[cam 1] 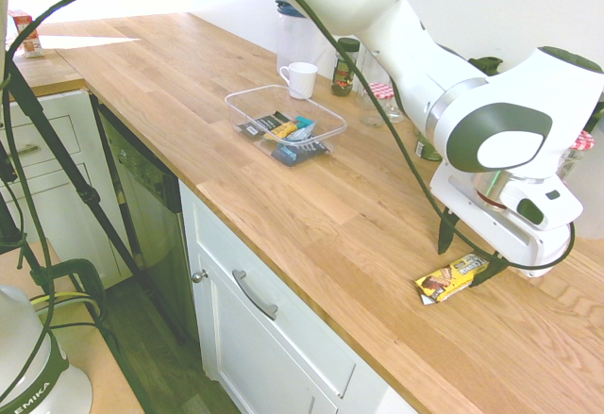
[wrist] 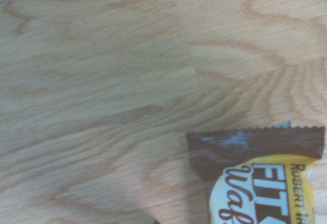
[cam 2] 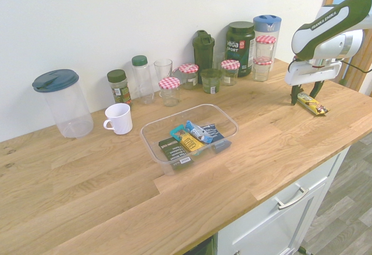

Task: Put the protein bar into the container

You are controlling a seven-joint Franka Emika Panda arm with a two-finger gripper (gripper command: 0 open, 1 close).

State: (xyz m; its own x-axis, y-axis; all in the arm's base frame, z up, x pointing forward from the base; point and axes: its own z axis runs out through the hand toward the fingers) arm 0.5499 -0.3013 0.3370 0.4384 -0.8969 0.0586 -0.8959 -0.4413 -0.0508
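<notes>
The protein bar (cam 1: 451, 279), yellow with dark brown ends, lies flat on the wooden counter near its front edge, at the arm's end of the worktop. My gripper (cam 1: 467, 256) stands over the bar's inner end, open, one finger on each side of it and low by the counter. From the other side the bar (cam 2: 312, 103) sticks out below the gripper (cam 2: 304, 95). In the wrist view the bar's brown crimped end and yellow print (wrist: 258, 173) fill the lower corner. The container (cam 1: 241, 103), a clear shallow tray (cam 2: 152, 130), sits well away at mid-counter.
Several small packets (cam 2: 192, 140) lie in the tray. A white mug (cam 2: 119, 118) and a lidded clear pitcher (cam 2: 61, 101) stand behind it. Jars with red-checked lids (cam 2: 170, 90), a dark shaker (cam 2: 203, 49) and a green tub (cam 2: 240, 46) line the wall.
</notes>
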